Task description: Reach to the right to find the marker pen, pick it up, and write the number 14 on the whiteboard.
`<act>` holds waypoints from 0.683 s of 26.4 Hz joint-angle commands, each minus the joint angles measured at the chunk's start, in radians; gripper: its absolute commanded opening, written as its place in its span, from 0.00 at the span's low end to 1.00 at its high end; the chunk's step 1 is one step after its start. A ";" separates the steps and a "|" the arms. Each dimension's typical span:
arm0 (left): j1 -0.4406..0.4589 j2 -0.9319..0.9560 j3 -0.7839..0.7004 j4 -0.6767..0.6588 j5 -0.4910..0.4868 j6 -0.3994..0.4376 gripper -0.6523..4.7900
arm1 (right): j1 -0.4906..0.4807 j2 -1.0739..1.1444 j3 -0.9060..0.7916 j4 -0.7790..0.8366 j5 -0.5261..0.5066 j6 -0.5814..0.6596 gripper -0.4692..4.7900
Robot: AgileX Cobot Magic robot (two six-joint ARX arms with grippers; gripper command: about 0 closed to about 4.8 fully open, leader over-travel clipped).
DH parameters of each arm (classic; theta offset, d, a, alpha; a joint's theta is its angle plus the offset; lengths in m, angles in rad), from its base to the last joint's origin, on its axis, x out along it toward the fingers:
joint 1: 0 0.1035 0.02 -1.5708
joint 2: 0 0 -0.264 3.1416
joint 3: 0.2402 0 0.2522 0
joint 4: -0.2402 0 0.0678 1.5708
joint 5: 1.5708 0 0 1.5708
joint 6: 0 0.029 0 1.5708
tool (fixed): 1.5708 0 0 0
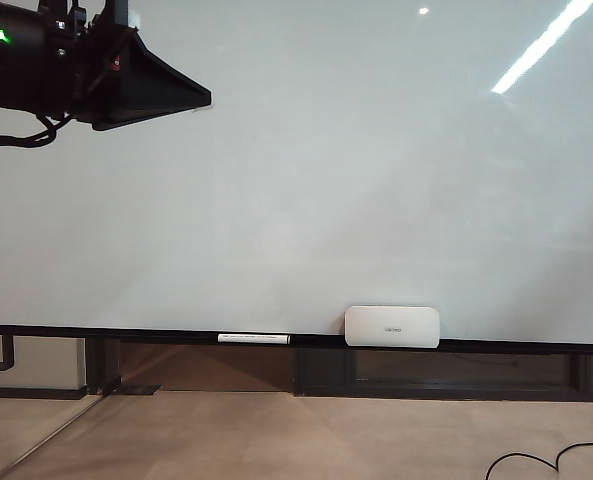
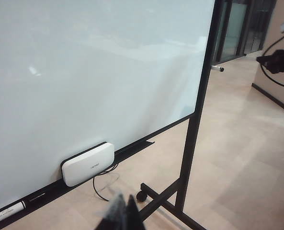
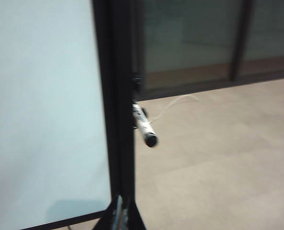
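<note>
The whiteboard (image 1: 326,180) fills the exterior view as a glossy pale sheet with a black bottom rail; no number 14 shows on it. The marker pen (image 3: 143,125) sticks out from the board's black side post (image 3: 118,96), whitish with a dark end. From the left wrist it is a small white stub (image 2: 217,68) on that post. My right gripper (image 3: 122,207) is slightly open and empty, just short of the post and below the pen. My left gripper (image 1: 204,98) is shut, high at the board's upper left, and its tips (image 2: 125,207) hold nothing.
A white rounded box (image 1: 392,326) sits on the rail, with a long capped white marker (image 1: 253,338) beside it. The board stands on a black wheeled base (image 2: 161,196). A dark cable (image 1: 546,460) lies on the floor. Glass doors (image 3: 194,38) stand behind the post.
</note>
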 commanded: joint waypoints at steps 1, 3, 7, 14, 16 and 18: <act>0.000 0.020 0.003 0.015 0.058 0.022 0.11 | -0.006 0.044 0.064 -0.027 -0.120 -0.079 0.12; 0.000 0.036 0.003 0.014 0.080 0.042 0.11 | -0.012 0.065 0.087 -0.040 -0.112 -0.080 0.12; 0.000 0.066 0.003 0.016 0.079 0.049 0.11 | -0.020 0.111 0.124 -0.057 -0.111 -0.080 0.13; 0.000 0.080 0.003 0.021 0.090 0.047 0.11 | -0.020 0.232 0.273 -0.223 -0.105 -0.088 0.13; 0.000 0.080 0.003 0.021 0.090 0.047 0.11 | -0.020 0.263 0.283 -0.183 -0.105 -0.088 0.13; 0.000 0.082 0.003 0.022 0.090 0.047 0.11 | -0.020 0.287 0.286 -0.149 -0.104 -0.088 0.13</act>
